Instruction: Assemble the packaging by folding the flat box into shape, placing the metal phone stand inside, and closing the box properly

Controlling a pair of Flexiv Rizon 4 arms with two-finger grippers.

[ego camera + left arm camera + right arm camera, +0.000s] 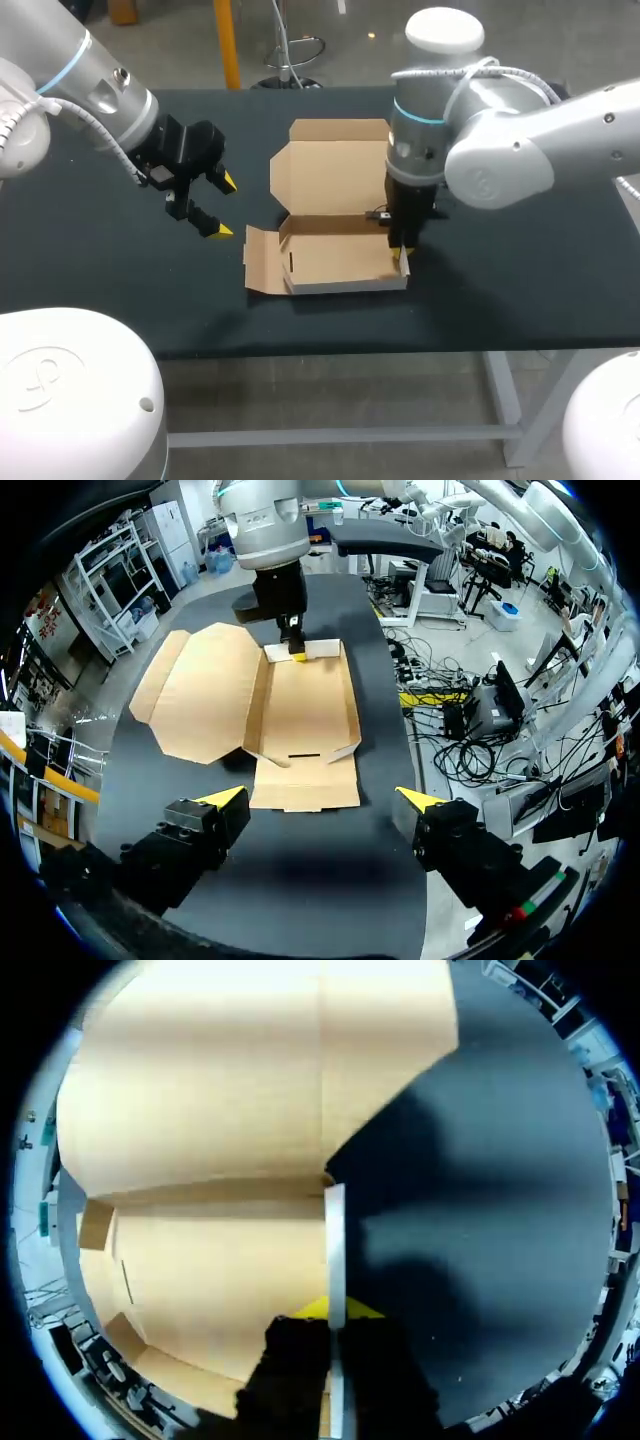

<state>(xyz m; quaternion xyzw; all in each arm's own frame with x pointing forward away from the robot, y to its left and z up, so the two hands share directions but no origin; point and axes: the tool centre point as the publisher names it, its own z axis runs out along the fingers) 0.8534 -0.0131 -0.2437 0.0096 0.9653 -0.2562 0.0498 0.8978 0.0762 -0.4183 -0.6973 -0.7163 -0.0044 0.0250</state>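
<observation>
One box (340,255) lies half folded on the table (520,260), lid open away from the robot, long axis running left to right. The right gripper (402,258) points straight down, pinching the box at its right side. The left gripper (224,205), spread wide, hovers just left of it. I can see no stand.
</observation>
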